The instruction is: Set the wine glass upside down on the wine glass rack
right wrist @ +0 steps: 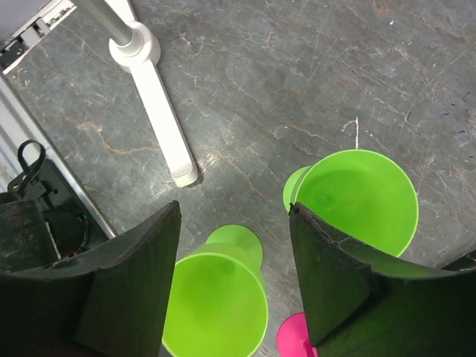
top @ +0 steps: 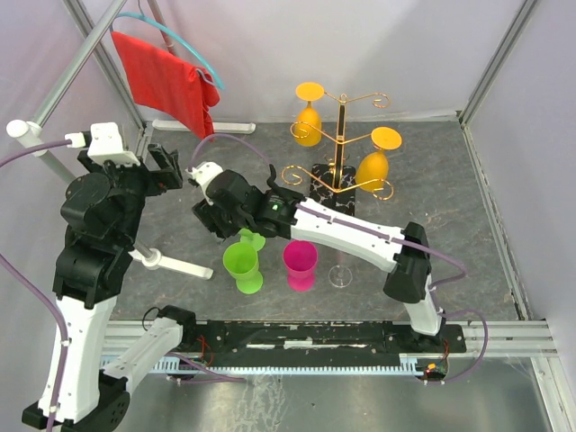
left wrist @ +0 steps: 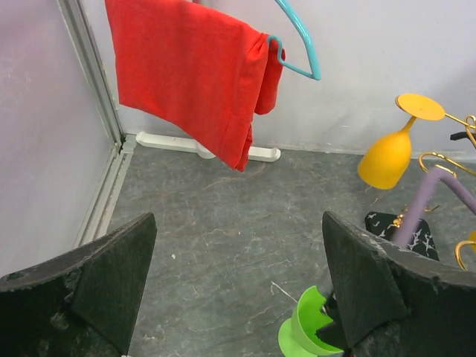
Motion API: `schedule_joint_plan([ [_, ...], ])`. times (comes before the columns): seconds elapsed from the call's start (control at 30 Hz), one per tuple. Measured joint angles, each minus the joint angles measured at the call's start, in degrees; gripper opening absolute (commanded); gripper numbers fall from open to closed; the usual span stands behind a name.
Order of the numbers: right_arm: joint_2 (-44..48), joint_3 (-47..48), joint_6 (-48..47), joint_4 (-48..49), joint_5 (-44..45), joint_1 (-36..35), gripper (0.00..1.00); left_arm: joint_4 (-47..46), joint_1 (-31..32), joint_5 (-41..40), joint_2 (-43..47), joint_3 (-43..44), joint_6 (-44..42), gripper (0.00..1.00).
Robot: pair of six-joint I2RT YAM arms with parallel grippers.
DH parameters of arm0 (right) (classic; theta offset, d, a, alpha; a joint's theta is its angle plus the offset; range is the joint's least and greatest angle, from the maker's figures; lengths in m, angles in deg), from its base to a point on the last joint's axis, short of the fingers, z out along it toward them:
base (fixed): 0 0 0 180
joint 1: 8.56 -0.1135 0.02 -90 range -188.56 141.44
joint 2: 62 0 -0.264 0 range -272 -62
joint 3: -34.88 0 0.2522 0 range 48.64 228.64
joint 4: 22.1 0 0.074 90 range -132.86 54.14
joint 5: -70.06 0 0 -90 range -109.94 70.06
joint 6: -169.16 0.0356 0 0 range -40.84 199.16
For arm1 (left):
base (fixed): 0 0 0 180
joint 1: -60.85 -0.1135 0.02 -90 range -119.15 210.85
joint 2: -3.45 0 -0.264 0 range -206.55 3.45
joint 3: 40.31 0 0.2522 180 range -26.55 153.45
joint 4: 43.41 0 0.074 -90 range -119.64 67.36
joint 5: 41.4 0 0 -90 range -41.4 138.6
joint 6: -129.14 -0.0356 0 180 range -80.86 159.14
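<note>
At the far left, the left arm stands folded up high. Its left gripper (left wrist: 238, 230) hangs with the fingers spread wide, holding nothing, facing a red cloth (left wrist: 186, 74) on a teal hanger (left wrist: 301, 44) whose top is cut off. The right arm stretches low from the right across to left of centre. From above, its wrist hides most of what lies under it. The right gripper (right wrist: 234, 212) points down at the table (right wrist: 297, 89), jaws apart, with nothing between them; a green wine glass (right wrist: 216, 312) stands mouth-up on the table below. A second green wine glass (right wrist: 357, 201) stands close by, partly covered from view by the far finger. Right of these stands a pink wine glass (top: 300, 261), then what may be a clear glass (top: 339, 273), hard to make out. Further back and right, well apart from the green glasses, is the wine glass rack (top: 326, 177), with two orange glasses (top: 309, 124) hanging upside down.
</note>
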Motion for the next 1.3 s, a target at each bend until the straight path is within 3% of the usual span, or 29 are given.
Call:
schedule_joint_plan([
  [0.67, -9.64, 4.24, 1.97, -3.76, 0.22, 3.30, 0.53, 2.69, 0.00, -1.44, 3.06, -0.81, -0.02, 1.00],
  [0.83, -11.19, 4.81, 1.88, -5.25, 0.59, 3.30, 0.37, 2.69, 0.00, -1.42, 3.06, -1.40, -0.02, 1.00],
  [1.03, -11.26, 5.07, 1.46, -6.25, 2.45, 3.30, 0.02, 2.10, 0.00, -1.14, 3.21, -2.16, -0.02, 0.99],
  [1.3, -10.10, 5.33, 0.11, -6.60, 5.49, 3.30, 0.01, 1.07, 0.00, -0.98, 3.39, -4.63, 0.63, 0.99],
])
